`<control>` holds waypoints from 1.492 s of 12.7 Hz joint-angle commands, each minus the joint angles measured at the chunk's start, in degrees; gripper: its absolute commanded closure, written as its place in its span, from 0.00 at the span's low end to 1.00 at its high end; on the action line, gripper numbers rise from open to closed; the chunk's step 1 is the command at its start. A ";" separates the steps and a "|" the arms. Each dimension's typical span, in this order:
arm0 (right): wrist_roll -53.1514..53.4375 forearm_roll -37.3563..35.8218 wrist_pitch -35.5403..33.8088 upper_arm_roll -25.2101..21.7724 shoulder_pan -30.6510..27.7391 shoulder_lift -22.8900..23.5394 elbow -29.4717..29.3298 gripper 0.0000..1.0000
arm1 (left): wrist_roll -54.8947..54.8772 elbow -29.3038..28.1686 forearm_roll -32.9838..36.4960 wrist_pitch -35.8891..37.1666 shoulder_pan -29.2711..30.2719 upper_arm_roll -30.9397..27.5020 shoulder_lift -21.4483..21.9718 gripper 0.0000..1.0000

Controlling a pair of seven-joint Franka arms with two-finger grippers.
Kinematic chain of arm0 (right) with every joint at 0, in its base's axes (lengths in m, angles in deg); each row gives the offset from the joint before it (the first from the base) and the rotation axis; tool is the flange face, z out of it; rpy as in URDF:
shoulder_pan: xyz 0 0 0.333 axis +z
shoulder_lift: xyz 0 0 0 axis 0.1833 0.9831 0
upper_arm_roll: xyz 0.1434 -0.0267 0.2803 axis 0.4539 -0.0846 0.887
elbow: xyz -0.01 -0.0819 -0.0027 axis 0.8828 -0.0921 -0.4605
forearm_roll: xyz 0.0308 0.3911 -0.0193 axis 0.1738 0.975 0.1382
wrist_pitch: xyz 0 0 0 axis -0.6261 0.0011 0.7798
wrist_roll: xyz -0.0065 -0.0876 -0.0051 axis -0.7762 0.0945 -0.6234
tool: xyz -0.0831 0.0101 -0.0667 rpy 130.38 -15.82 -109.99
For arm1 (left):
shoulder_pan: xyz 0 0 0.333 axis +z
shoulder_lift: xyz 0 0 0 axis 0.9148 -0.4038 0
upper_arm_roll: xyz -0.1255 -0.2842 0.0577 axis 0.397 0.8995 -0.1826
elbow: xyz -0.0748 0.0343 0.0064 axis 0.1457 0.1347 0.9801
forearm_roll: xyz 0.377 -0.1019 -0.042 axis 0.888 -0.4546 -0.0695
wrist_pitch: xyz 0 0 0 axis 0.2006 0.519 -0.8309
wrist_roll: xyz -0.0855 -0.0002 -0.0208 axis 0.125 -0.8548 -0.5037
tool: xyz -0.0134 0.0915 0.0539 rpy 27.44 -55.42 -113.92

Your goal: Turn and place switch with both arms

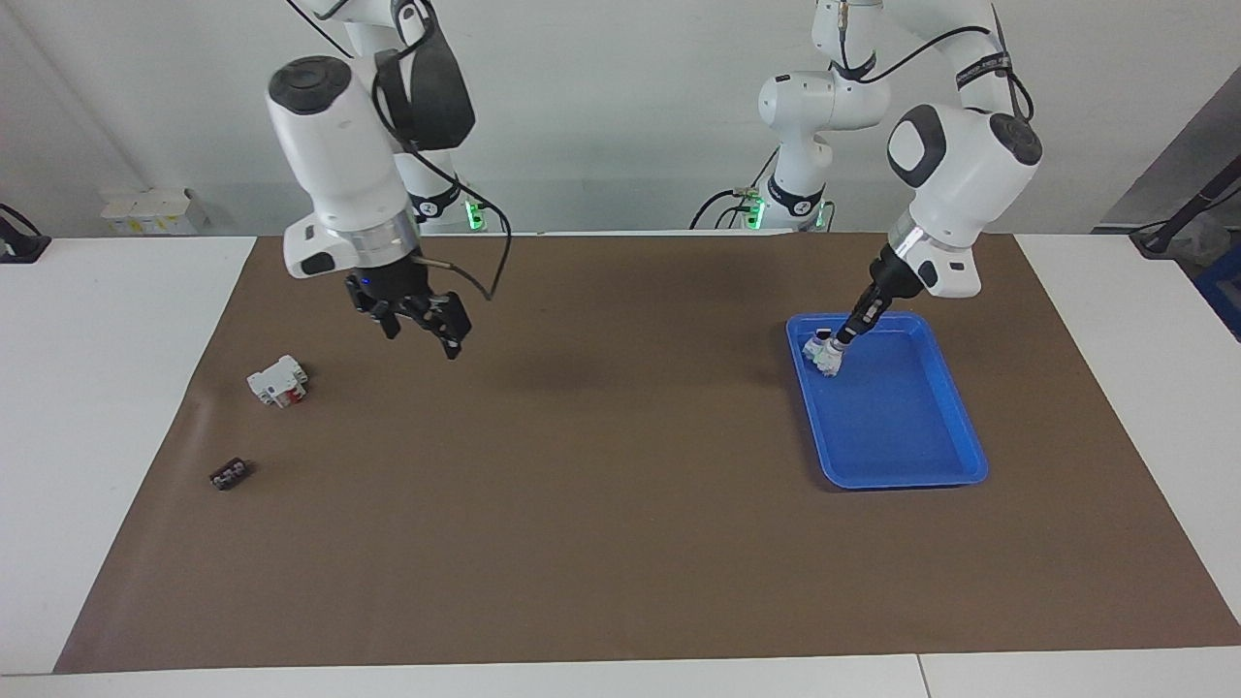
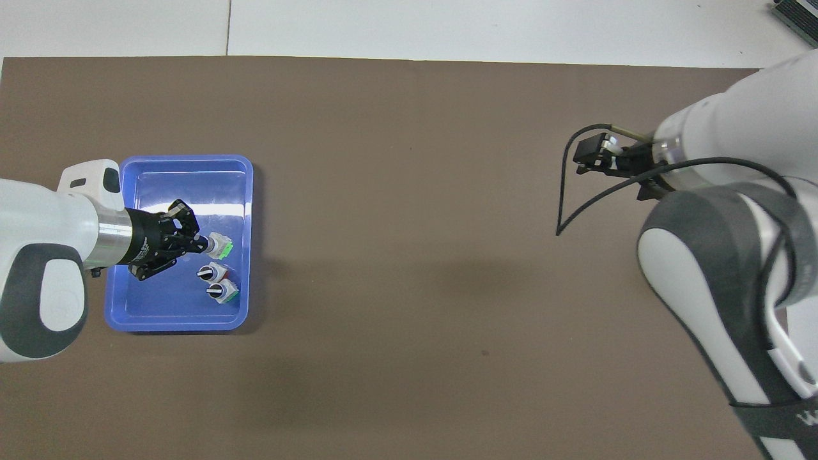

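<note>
Two white arms work over a tabletop [image 1: 126, 407] covered by a wide brown mat [image 1: 601, 523]. Next in size is the blue tray [image 1: 955, 427], lying on the mat toward the left arm's end.

The left claw [image 1: 836, 341] is at the tray corner nearest the robots and the table's middle, its fingertips pinched together on the black-knob end of the switch [image 2: 220, 245] (the green end points away from the claw, toward the tray wall). Even in the facing view, whether the switch is in contact with the tray floor or clear of it cannot be made out. Two more switches [image 2: 215, 282] of the same kind stand in the tray close by, knobs up.

The right claw [image 1: 419, 322] hangs in the air over bare mat toward the right arm's end, fingers spread wide and holding nothing.

Near it on the mat lies a white block with a red part [image 1: 278, 380], and farther from the robots, a tiny black ridged block [image 1: 228, 475].

No brand name or other writing is legible on the claws, the tray or the parts.
</note>
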State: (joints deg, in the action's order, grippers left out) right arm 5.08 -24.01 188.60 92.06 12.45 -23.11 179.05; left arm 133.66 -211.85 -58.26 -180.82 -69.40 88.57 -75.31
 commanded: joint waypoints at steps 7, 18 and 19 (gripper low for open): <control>-17.89 -2.07 -20.05 -7.38 -2.59 -7.99 -5.64 0.00 | -14.90 -3.78 3.82 -4.92 4.71 0.42 -3.12 1.00; -15.25 -1.54 -19.62 -7.03 -1.89 -10.63 -1.23 0.00 | -29.46 2.27 3.82 -3.34 3.04 0.42 -0.40 0.00; -15.25 -1.54 -17.79 -7.03 -1.98 -10.20 -1.93 0.00 | -33.93 2.36 3.82 -3.07 3.04 0.33 0.57 0.00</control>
State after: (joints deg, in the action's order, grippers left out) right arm -10.96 -25.71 168.49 84.64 11.12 -31.69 175.20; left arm 105.82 -209.11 -55.42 -185.08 -65.77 89.46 -77.25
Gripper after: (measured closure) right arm 0.000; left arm 0.000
